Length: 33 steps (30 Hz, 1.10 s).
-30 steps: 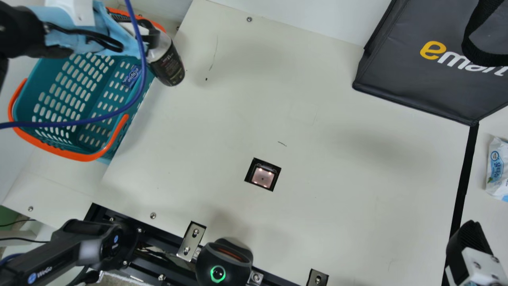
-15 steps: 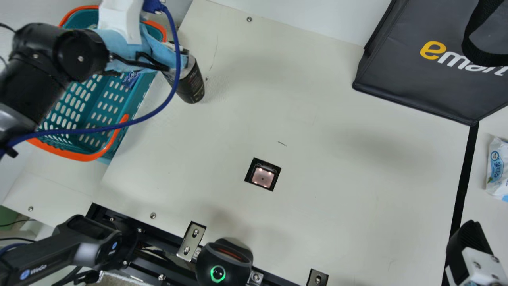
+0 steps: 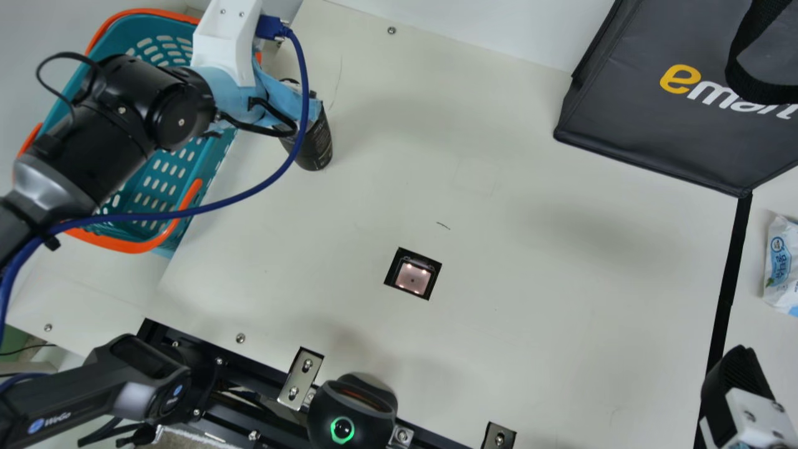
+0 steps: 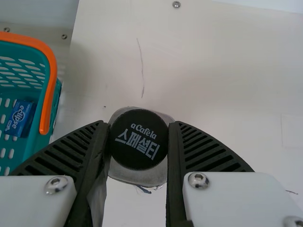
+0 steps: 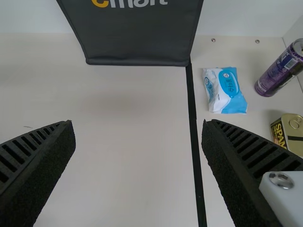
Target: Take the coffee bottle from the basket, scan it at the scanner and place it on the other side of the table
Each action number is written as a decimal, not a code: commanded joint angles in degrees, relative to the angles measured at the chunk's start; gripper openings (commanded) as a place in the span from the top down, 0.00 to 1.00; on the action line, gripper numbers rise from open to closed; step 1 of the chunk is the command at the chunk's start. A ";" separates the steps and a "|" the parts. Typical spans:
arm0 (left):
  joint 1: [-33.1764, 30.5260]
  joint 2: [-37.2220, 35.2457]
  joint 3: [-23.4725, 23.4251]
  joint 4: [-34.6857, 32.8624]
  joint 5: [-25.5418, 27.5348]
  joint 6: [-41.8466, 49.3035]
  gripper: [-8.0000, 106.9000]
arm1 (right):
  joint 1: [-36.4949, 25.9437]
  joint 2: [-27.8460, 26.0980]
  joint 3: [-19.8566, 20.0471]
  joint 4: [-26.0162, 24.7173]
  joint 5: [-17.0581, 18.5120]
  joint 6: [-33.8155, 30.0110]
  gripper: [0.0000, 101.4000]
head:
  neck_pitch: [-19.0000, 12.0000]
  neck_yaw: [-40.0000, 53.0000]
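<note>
In the main view my left gripper [image 3: 283, 103] is beside the basket [image 3: 140, 240], on its right, holding the coffee bottle [image 3: 315, 146], whose dark lower part shows past the blue wrap. The left wrist view has the bottle's black cap [image 4: 138, 139] squeezed between the fingers of my left gripper [image 4: 138, 142]. The scanner [image 3: 413, 276], a lit window set into the table [image 3: 530, 324], lies apart from the bottle. At the main view's lower right corner is my right gripper [image 3: 735, 374]; in the right wrist view the right gripper [image 5: 138, 142] is open with nothing between its fingers.
A dark bag [image 3: 654, 118] stands at the back right. Beyond the black line on the right lie a wipes pack [image 5: 225, 90], a purple can [image 5: 279, 71] and a yellow tin [image 5: 289, 135]. A black round device [image 3: 352, 411] sits at the front edge.
My left arm has carried the coffee bottle rightward and toward the front, away from the basket's back corner, slowing over the last half second. The right gripper has kept still.
</note>
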 commanded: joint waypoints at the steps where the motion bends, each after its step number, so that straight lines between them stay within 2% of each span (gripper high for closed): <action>1: -0.23 0.13 0.34 0.46 0.14 -0.50 0.71 | 0.00 0.00 0.00 0.00 0.00 0.00 0.06 | -1.66 0.23; 10: 0.04 -1.09 0.82 -0.78 -0.46 1.22 0.45 | 0.00 0.00 0.00 0.00 0.00 0.00 0.06 | -1.66 0.23; 20: 1.96 -5.58 1.24 -5.61 0.76 9.00 0.16 | 0.00 0.00 0.00 0.00 0.08 0.00 0.06 | -1.66 0.23; 33: 5.01 -16.40 1.88 -11.51 8.24 19.81 0.15 | 0.00 0.00 0.00 0.00 0.08 0.00 0.06 | -1.66 0.23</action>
